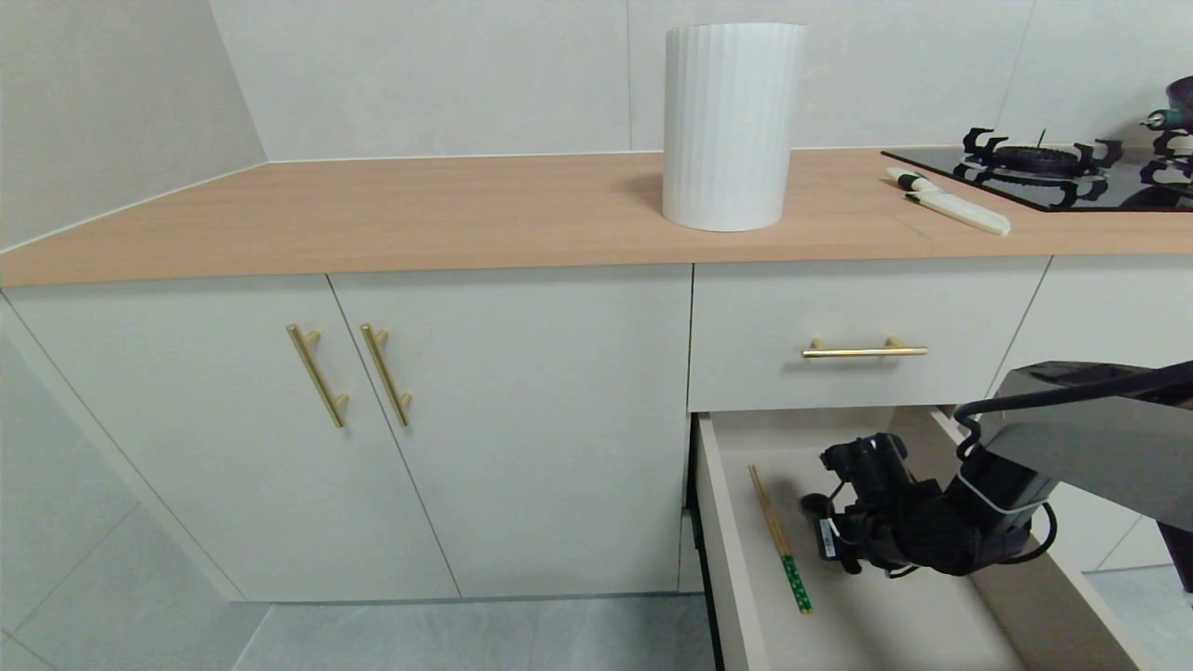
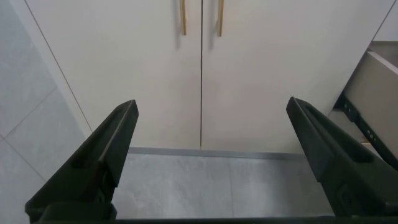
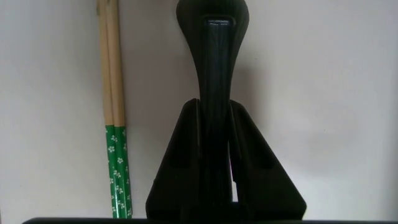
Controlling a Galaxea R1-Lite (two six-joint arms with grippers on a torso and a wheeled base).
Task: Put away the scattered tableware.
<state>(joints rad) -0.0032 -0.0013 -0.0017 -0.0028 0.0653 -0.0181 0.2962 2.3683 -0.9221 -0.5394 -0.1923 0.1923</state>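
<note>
wood-topped table (image 1: 419, 214) against pale tiled wall, grey tile floor below. open drawer (image 1: 722, 540) under table, right of two closed cabinet doors (image 1: 522, 419). right gripper (image 1: 832, 522) low inside drawer, jaws clamped on one black spoon (image 3: 213, 37). two chopsticks (image 1: 778, 539) on drawer bottom, just beside spoon. left gripper (image 2: 211, 112) left of drawer, facing doors, jaws wide apart, empty. on table above drawer: one white ribbed canister (image 1: 732, 126), one knife (image 1: 946, 200), one hob (image 1: 1035, 168).

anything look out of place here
The knife lies loose on the counter beside the stove, not put away. The chopsticks lie straight in the open drawer.
</note>
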